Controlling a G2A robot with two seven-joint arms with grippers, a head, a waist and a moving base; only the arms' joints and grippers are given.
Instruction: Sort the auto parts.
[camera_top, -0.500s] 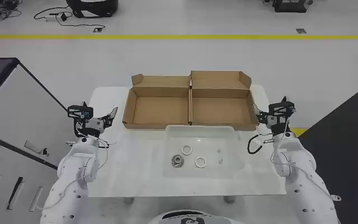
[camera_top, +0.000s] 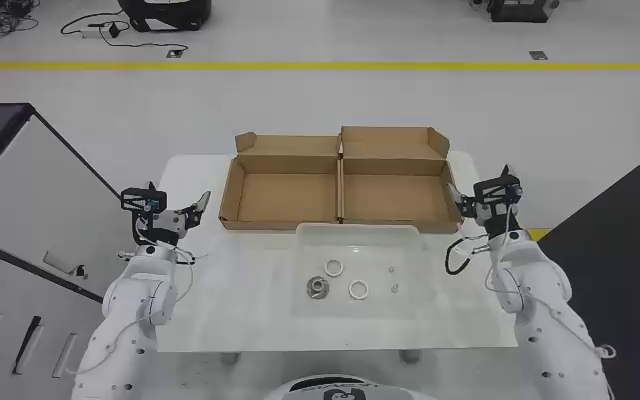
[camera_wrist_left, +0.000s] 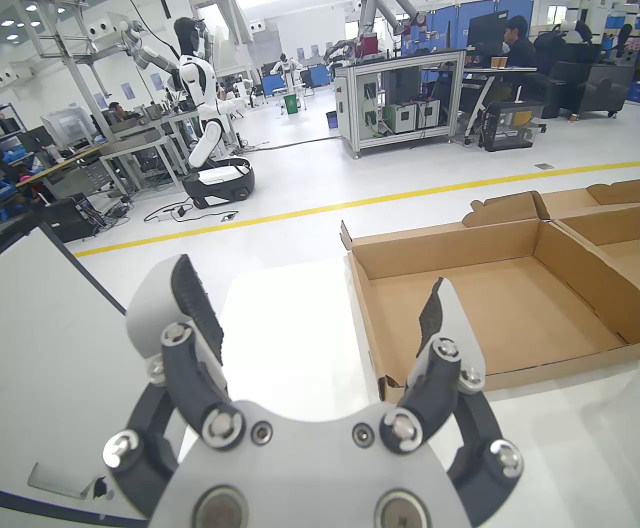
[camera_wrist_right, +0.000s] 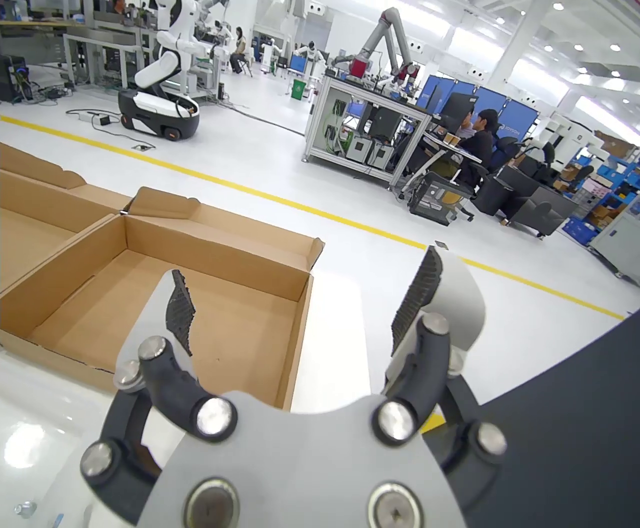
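While the sorting has yet to begin, the left gripper (camera_wrist_left: 310, 270) hangs above the left side of the white table (camera_top: 230, 290), its jaws spread wide and holding nothing. The auto parts lie loose in a shallow clear tray (camera_top: 355, 228) at the table's middle, well apart from both arms.

Farthest left in the tray sits a dark metal hub (camera_top: 318, 288), which looks the heaviest piece: stiff, probably smooth, and best pinched across its outer rim. Just beyond it lies a white ring (camera_top: 333, 267), and to the right a second white ring (camera_top: 358, 290). Both lie flat and look light, rigid and thin. Judging by that, they may skate on the slick tray floor, so a grip across the band, with one finger inside the bore, seems safest. Further right are two small pieces (camera_top: 393, 289), too small to identify, which will likely need a fine, nearly closed pinch.

Behind the tray stand two open containers, side by side and touching. The left cardboard box (camera_top: 285, 198) holds nothing, its flaps folded outward. The right cardboard box (camera_top: 395, 198) is equally bare. Which part belongs in which box cannot be told from the scene.

At the far right, the right gripper (camera_wrist_right: 304, 261) hovers near the outer corner of the right cardboard box, its jaws likewise wide apart and carrying nothing.
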